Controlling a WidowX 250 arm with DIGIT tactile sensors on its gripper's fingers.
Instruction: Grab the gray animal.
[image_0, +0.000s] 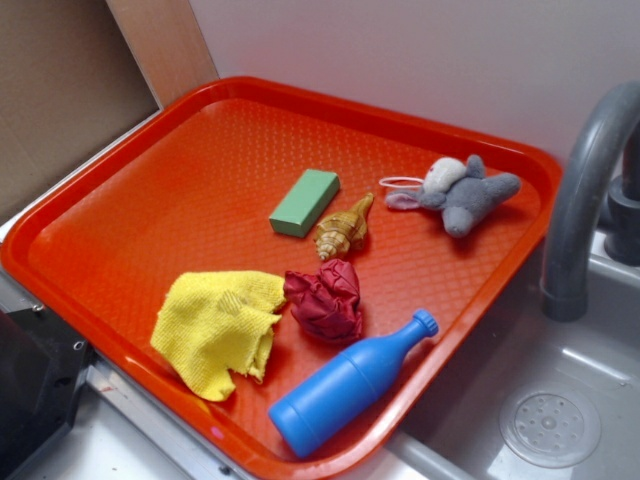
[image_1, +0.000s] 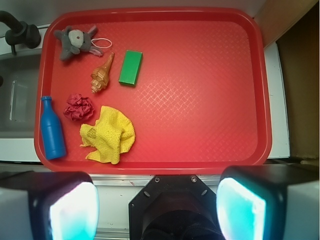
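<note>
While my fingers (image_1: 157, 205) hang spread wide over the near edge of the counter, gripping nothing, the contents read as follows. Red plastic tray (image_0: 150, 170), textured base, raised rim. Small gray plush animal (image_0: 462, 190) with white face patch and thin white loop: far right corner of the tray in the exterior view, lying apart from all else, well away from my fingers. Green rectangular block (image_0: 304, 202): mid-tray. Tan spiral seashell (image_0: 343, 228): just beside the block. Dark red crumpled cloth ball (image_0: 325, 299): nearer than the shell. Yellow rumpled cloth (image_0: 218, 330): left of the ball, touching it. Blue plastic bottle (image_0: 350, 385): on its side by the near rim. Gray faucet (image_0: 585, 200) and sink: right of the tray.
</note>
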